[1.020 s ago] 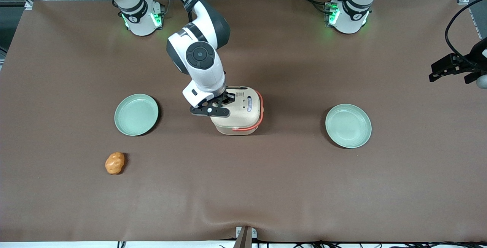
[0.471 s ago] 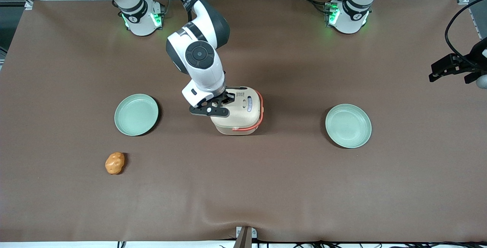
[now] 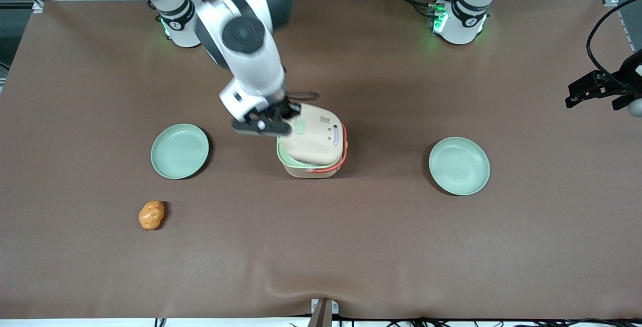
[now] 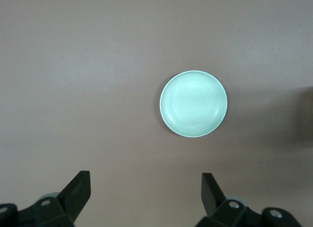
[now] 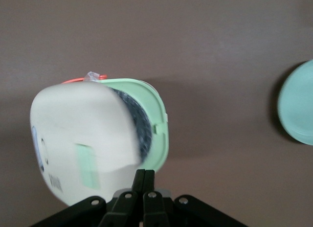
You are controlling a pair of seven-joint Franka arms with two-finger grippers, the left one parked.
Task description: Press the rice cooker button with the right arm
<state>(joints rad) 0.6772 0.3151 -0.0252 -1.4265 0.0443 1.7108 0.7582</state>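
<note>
The rice cooker [image 3: 312,147] stands near the middle of the desk [image 3: 351,247], between two green plates. Its lid [image 3: 313,136] is tilted up, so the pale green rim [image 5: 159,124] and the dark inner pot [image 5: 139,129] show beneath it. That suggests the button has done its work and the lid is released.

The right arm [image 3: 246,51] carries the end effector [image 5: 145,184] just above the cooker's edge on the working arm's side. Its fingers [image 5: 139,180] are clenched together, with nothing between them.

A good finish would be a straight lift away from the cooker, keeping the fingertips off the raised lid and the orange handle [image 3: 331,168] so the light cooker is not dragged or tipped.

There is open room all around. One plate [image 3: 179,151] lies toward the working arm's end and the other plate [image 3: 459,165] toward the parked arm's end. Both are well apart from the cooker. A small orange potato-like lump [image 3: 151,215] sits nearer the front camera than the first plate, out of the way.
</note>
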